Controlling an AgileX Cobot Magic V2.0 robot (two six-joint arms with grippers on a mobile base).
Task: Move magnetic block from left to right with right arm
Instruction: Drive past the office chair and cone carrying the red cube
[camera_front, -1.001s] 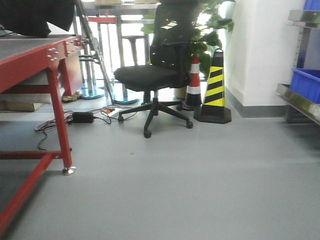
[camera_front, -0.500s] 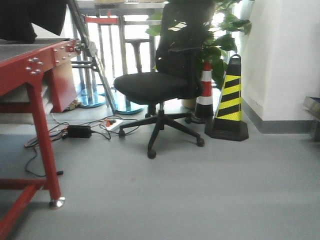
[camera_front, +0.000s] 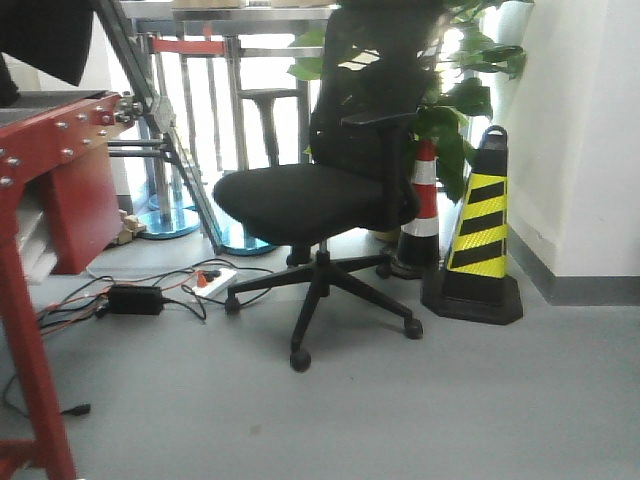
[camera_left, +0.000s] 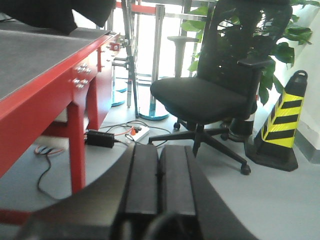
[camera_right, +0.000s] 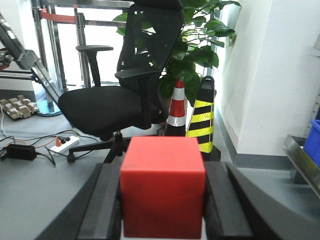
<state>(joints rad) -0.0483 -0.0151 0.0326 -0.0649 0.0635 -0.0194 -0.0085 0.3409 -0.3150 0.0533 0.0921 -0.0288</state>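
The magnetic block (camera_right: 162, 187) is a plain red cube filling the bottom middle of the right wrist view. My right gripper (camera_right: 162, 197) is shut on it, one black finger pressed against each side face. In the left wrist view my left gripper (camera_left: 159, 172) is shut, its two black pads meeting with nothing between them. Neither gripper nor the block shows in the front-facing view.
A black office chair (camera_front: 320, 200) stands ahead on the grey floor. A red table (camera_front: 30, 170) is at the left, with cables and a power strip (camera_front: 205, 280) on the floor beside it. Two traffic cones (camera_front: 485, 235) and a plant stand by the white wall.
The front-facing view has moved forward: the chair and cones have grown larger, and the red table has slid toward the left edge.
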